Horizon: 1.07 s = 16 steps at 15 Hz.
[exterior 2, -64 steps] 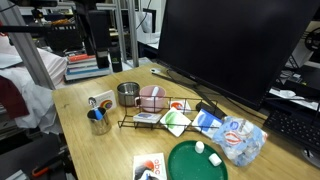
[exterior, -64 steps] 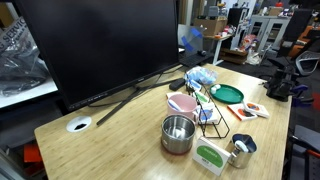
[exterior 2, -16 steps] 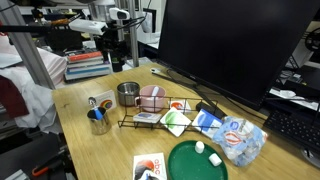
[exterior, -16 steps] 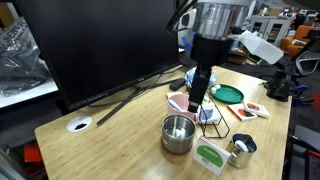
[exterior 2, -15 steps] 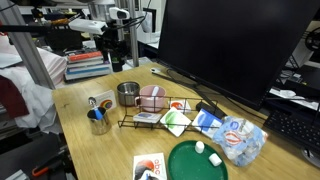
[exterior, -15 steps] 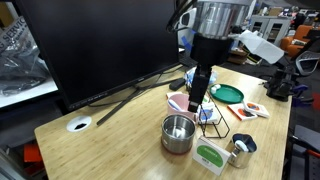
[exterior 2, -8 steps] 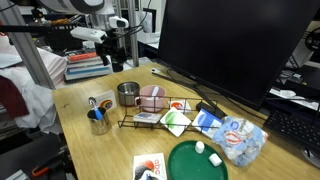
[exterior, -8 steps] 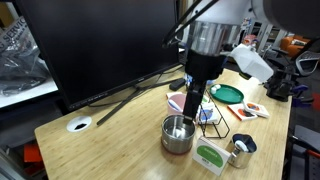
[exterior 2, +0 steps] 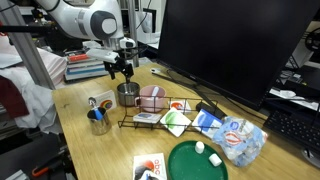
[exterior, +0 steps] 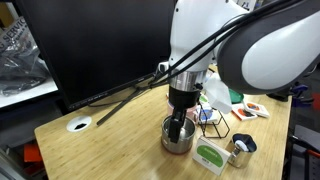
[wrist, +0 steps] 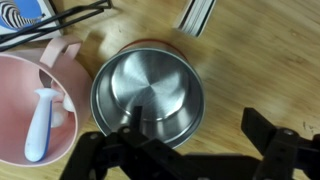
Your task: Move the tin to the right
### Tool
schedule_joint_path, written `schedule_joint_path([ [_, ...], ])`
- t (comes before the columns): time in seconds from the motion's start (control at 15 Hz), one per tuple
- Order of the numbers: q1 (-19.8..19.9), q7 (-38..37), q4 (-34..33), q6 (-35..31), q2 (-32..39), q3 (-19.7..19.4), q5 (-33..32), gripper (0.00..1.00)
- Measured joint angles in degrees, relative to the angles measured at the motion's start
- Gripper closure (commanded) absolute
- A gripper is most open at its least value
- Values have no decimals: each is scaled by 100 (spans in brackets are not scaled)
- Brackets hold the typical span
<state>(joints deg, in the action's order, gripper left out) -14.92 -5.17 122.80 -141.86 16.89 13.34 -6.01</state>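
Note:
The tin (exterior: 177, 137) is a shiny steel pot standing upright and empty on the wooden table, next to the pink bowl (wrist: 30, 110). It also shows in an exterior view (exterior 2: 127, 95) and fills the middle of the wrist view (wrist: 148, 95). My gripper (exterior: 180, 122) is open and hangs just above the tin's rim, as also seen in an exterior view (exterior 2: 122, 72). In the wrist view the gripper (wrist: 197, 122) has one finger over the tin's mouth and the other over bare table beside it. Nothing is held.
A large black monitor (exterior 2: 235, 45) stands behind. A blue-rimmed metal cup (exterior 2: 98, 121) stands near the table edge. A black wire rack (exterior 2: 160, 112), a green plate (exterior 2: 195, 163), a plastic bag (exterior 2: 240, 140) and cards lie beyond the bowl. A white spoon (wrist: 38, 125) lies in the bowl.
The arm has swung over and come down from high up and well off to the side to just above the tin. The tin has not moved.

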Motion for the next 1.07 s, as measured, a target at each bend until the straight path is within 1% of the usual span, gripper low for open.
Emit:
schedule_joint_path([
  [0.27, -247, -265, -464, 5, 624, -262, -694, 0],
  [0.47, -384, -280, -776, 19, 1012, -367, -818, 0],
  [0.53, -417, -280, -858, 31, 1108, -397, -819, 16],
  [0.6, -437, -280, -923, 38, 1184, -416, -819, 26],
  [0.67, -447, -279, -980, 46, 1250, -430, -819, 32],
  [0.73, -452, -278, -1023, 53, 1294, -437, -819, 41],
  [0.8, -458, -278, -1064, 61, 1326, -444, -819, 47],
  [0.87, -466, -278, -1110, 72, 1340, -458, -820, 55],
  [1.07, -468, -278, -1199, 143, 1341, -471, -819, 75],
])
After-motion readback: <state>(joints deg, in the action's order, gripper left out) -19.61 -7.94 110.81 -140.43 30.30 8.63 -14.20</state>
